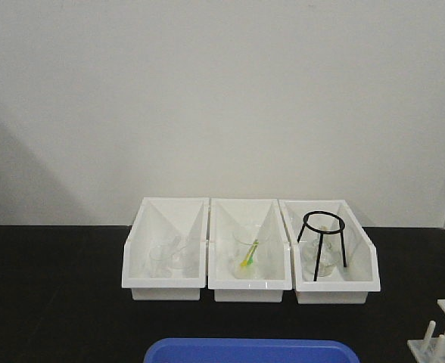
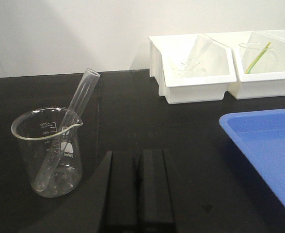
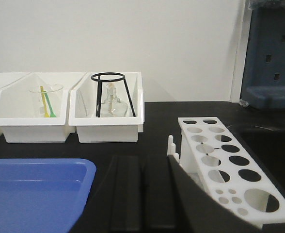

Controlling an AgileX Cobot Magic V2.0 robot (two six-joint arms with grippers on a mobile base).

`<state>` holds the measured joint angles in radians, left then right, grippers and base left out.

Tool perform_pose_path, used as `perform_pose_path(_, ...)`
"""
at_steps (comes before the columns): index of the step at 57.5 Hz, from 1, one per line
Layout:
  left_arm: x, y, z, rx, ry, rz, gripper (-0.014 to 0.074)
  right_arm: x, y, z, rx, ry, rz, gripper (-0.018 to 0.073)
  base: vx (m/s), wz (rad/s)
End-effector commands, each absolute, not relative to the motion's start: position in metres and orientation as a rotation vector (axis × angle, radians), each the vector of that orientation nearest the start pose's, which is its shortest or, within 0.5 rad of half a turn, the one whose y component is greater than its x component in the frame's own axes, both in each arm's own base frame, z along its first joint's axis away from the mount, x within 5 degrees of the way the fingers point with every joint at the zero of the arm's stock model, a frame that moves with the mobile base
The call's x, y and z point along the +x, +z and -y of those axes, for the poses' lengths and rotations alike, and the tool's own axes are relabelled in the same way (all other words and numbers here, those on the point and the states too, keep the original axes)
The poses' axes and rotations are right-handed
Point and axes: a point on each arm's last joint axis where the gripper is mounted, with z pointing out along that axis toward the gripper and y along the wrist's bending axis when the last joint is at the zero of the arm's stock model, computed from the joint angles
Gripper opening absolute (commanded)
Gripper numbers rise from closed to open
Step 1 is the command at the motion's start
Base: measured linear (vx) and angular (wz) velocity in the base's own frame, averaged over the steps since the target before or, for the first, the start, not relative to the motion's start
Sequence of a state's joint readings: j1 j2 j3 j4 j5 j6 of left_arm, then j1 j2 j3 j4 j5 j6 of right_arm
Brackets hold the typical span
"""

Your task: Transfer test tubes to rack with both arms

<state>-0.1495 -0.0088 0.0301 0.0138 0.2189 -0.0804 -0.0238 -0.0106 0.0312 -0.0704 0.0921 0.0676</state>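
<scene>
In the left wrist view one clear test tube (image 2: pixel 79 97) leans in a glass beaker (image 2: pixel 70 162) on the black table, to the left of and beyond my left gripper (image 2: pixel 139 153). That gripper is shut and empty, low over the table. In the right wrist view the white rack (image 3: pixel 228 180) stands just to the right of my right gripper (image 3: pixel 141 158), which is shut and empty. The rack's holes that show hold nothing. The rack's corner (image 1: pixel 442 333) shows at the bottom right of the front view. Neither gripper shows in the front view.
Three white angled bins (image 1: pixel 166 287) stand in a row at the back, holding glassware and a black tripod stand (image 1: pixel 325 227). A blue tray (image 1: pixel 249 352) lies at the front centre, between the grippers (image 2: pixel 268 145) (image 3: pixel 31 189). A dark grey fixture (image 3: pixel 271 53) is at far right.
</scene>
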Motion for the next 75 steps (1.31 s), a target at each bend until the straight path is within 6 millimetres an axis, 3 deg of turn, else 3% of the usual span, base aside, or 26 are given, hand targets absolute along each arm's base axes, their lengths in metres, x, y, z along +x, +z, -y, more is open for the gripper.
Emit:
perform_pose_path(1, 0.056, 0.183, 0.008, 0.061, -0.170, -1.650, -0.0015, 0.057, 0.199, 0.001, 0.010, -0.029, -1.525, -0.0007, 0.02, -0.01)
perform_pose_path(28, 0.056, 0.184, 0.008, 0.067, -0.163, -1.646, -0.0015, 0.057, 0.199, 0.001, 0.010, -0.029, -1.525, -0.0007, 0.00, 0.00)
perform_pose_path(44, 0.056, 0.193, 0.008, 0.053, -0.182, -1.542, -0.0015, 0.057, 0.200, 0.001, 0.008, -0.029, -1.507, -0.0007, 0.00, 0.00)
perform_pose_path(53, 0.055, 0.202, 0.008, 0.050, -0.189, -1.447, -0.0015, 0.055, 0.211, 0.000, 0.000, -0.024, -1.389, -0.0007, 0.00, 0.00)
perform_pose_path(59, 0.052, 0.220, 0.008, 0.045, -0.200, -1.281, -0.0015, 0.052, 0.224, 0.000, -0.005, -0.015, -1.257, -0.0007, 0.00, 0.00)
perform_pose_path(65, 0.043, 0.254, 0.006, 0.017, -0.240, -1.139, -0.0015, 0.045, 0.250, -0.001, -0.009, -0.015, -1.147, -0.0007, 0.00, 0.00)
perform_pose_path(75, 0.032, 0.334, 0.005, 0.046, -0.194, -1.089, -0.0015, 0.024, 0.327, -0.001, -0.029, -0.057, -1.021, -0.0007, 0.00, 0.00)
